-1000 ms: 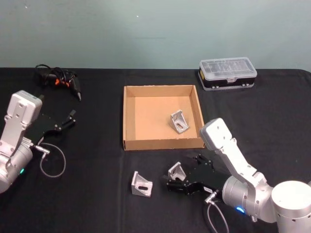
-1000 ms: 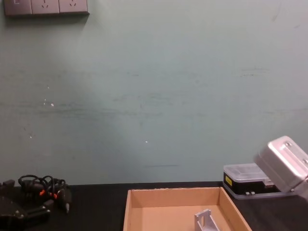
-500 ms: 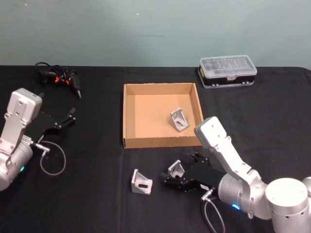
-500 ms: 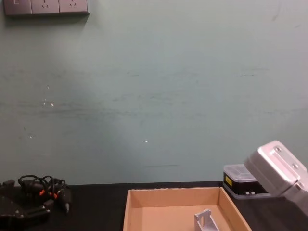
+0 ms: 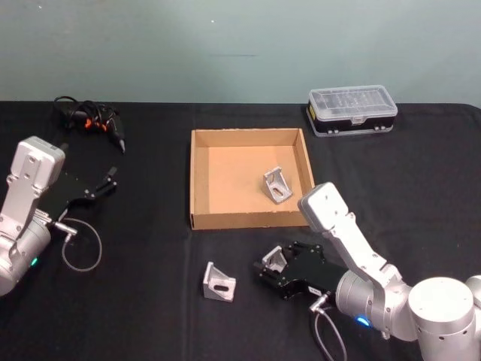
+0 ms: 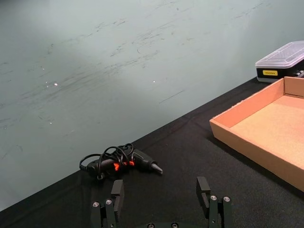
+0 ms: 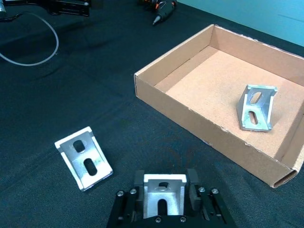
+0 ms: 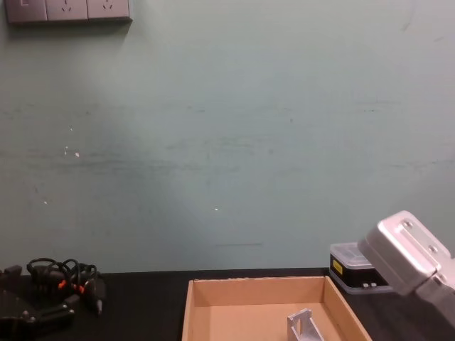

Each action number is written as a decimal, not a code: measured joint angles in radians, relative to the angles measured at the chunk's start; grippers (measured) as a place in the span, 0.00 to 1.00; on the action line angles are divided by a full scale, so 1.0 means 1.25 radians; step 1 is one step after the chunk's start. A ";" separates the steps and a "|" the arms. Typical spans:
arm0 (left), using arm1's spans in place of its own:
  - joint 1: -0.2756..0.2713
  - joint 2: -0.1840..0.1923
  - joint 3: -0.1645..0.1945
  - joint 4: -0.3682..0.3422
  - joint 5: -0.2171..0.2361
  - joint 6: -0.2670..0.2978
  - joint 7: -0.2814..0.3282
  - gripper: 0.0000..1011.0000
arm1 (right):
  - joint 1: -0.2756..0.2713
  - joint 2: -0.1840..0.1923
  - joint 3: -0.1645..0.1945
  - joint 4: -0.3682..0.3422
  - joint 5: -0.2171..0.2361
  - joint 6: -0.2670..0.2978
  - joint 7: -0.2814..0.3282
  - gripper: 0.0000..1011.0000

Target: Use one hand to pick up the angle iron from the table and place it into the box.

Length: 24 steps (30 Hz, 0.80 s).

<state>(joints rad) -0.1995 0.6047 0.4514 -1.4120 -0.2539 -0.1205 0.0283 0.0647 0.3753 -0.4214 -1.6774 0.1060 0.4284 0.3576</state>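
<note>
One silver angle iron (image 7: 163, 195) sits between the fingers of my right gripper (image 7: 164, 187), low over the black table (image 5: 150, 248) just in front of the box; the fingers are closing on both its sides. In the head view the same angle iron (image 5: 275, 259) lies in my right gripper (image 5: 269, 269). A second angle iron (image 5: 218, 282) (image 7: 84, 157) lies loose on the table to its left. A third angle iron (image 5: 276, 186) (image 7: 256, 107) stands inside the tan cardboard box (image 5: 197, 180) (image 7: 190, 116). My left gripper (image 5: 105, 184) (image 6: 161, 199) is parked open at the far left.
A clear-lidded black plastic case (image 5: 352, 111) stands at the back right of the table. A bundle of black cables with orange marks (image 5: 89, 120) (image 6: 121, 160) lies at the back left. A grey cable loop (image 5: 79, 252) rests by my left arm.
My right gripper has drawn in a little to the left and its fingers are coming together on the angle iron in front of the box. The left arm has not moved.
</note>
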 joint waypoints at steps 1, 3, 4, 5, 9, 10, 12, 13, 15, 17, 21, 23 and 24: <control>0.000 0.000 0.000 0.000 0.000 0.000 0.000 0.99 | 0.000 0.000 0.000 0.000 -0.001 0.000 0.001 0.56; 0.000 0.000 0.000 0.000 0.000 0.000 0.000 0.99 | -0.002 -0.001 0.001 0.000 -0.002 -0.001 0.002 0.48; 0.000 0.000 0.000 0.000 0.000 0.000 0.000 0.99 | -0.002 -0.002 0.002 0.000 -0.003 -0.001 0.003 0.45; 0.000 0.000 0.000 0.000 0.000 0.000 0.000 0.99 | -0.002 -0.002 0.002 0.000 -0.003 -0.001 0.003 0.45; 0.000 0.000 0.000 0.000 0.000 0.000 0.000 0.99 | -0.005 -0.003 0.005 0.000 -0.005 -0.002 0.004 0.45; 0.000 0.000 0.000 0.000 0.000 0.000 0.000 0.99 | -0.006 -0.003 0.006 -0.001 -0.005 -0.002 0.004 0.45; 0.000 0.000 0.000 0.000 0.000 0.000 0.000 0.99 | -0.011 -0.002 0.012 -0.009 -0.005 -0.002 0.004 0.45; 0.000 0.000 0.000 0.000 0.000 0.000 0.000 0.99 | -0.013 -0.001 0.016 -0.016 -0.003 -0.002 0.005 0.45; 0.000 0.000 0.000 0.000 0.000 0.000 0.000 0.99 | -0.016 0.001 0.020 -0.026 0.000 -0.002 0.006 0.45; 0.000 0.000 0.000 0.000 0.000 0.000 0.000 0.99 | -0.019 0.003 0.026 -0.037 0.004 -0.002 0.008 0.45; 0.000 0.000 0.000 0.000 0.000 0.000 0.000 0.99 | -0.021 0.007 0.039 -0.070 0.016 -0.003 0.010 0.45; 0.000 0.000 0.000 0.000 0.000 0.000 0.000 0.99 | -0.018 0.007 0.043 -0.079 0.019 -0.003 0.010 0.45; 0.000 0.000 0.000 0.000 0.000 0.000 0.000 0.99 | -0.013 0.007 0.045 -0.087 0.022 -0.003 0.010 0.45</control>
<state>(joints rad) -0.1996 0.6047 0.4514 -1.4120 -0.2539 -0.1205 0.0283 0.0488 0.3843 -0.3647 -1.7858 0.1333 0.4243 0.3702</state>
